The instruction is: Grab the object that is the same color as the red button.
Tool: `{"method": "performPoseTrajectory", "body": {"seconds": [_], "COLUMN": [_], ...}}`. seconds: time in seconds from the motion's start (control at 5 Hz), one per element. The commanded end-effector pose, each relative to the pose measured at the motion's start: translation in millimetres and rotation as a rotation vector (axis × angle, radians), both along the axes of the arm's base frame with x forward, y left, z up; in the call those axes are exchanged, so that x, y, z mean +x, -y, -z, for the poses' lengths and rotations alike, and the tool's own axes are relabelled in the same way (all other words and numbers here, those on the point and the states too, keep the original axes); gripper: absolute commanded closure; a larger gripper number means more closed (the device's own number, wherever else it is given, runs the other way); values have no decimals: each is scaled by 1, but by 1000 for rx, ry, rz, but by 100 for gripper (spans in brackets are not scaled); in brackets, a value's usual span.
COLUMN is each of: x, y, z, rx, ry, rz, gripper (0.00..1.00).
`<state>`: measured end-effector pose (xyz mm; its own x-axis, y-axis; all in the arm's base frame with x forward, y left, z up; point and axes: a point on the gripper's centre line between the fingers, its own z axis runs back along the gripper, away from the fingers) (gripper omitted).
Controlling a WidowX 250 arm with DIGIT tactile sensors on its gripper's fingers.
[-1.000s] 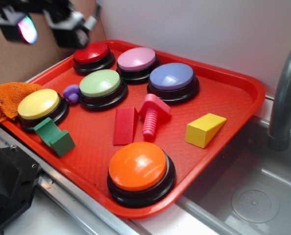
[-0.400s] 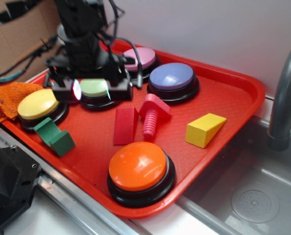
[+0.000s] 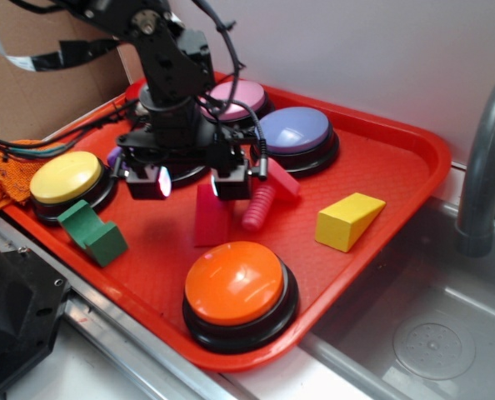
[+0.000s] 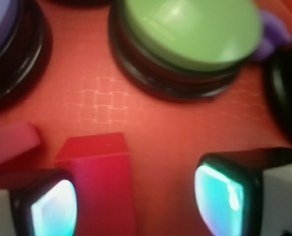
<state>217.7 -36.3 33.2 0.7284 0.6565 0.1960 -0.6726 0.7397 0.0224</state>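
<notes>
Here I see the red wedge block [image 3: 210,218] lying on the red tray [image 3: 397,167], near its middle, just behind the orange button [image 3: 237,285] and beside the pink bolt toy [image 3: 264,200]. My gripper [image 3: 189,182] hangs right over the block with its jaws apart. In the wrist view the red wedge block [image 4: 104,182] sits beside the left finger [image 4: 50,206], which partly overlaps its edge, while the right finger [image 4: 224,194] stands clear over bare tray; I cannot tell whether either pad touches the block. The green button [image 4: 190,32] fills the top of that view. The red button [image 3: 135,90] is at the tray's far left corner, mostly hidden behind the arm. Further out sit a yellow wedge block [image 3: 347,220], a yellow button [image 3: 65,177], a green block [image 3: 93,233], a blue button [image 3: 293,132] and a pink button [image 3: 243,93].
</notes>
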Motion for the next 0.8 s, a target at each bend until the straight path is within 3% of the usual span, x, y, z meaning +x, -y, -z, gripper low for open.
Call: {"method": "performPoseTrajectory", "body": {"seconds": [0.0, 0.2, 0.4, 0.6], "x": [15, 17, 17, 15], "y": [-10, -12, -10, -7], "z": [11, 14, 17, 17], "rx": [-69, -75, -79, -83], "ry": [38, 34, 8, -12], "rz": [35, 9, -22, -43], "gripper": [0, 0, 43, 100]}}
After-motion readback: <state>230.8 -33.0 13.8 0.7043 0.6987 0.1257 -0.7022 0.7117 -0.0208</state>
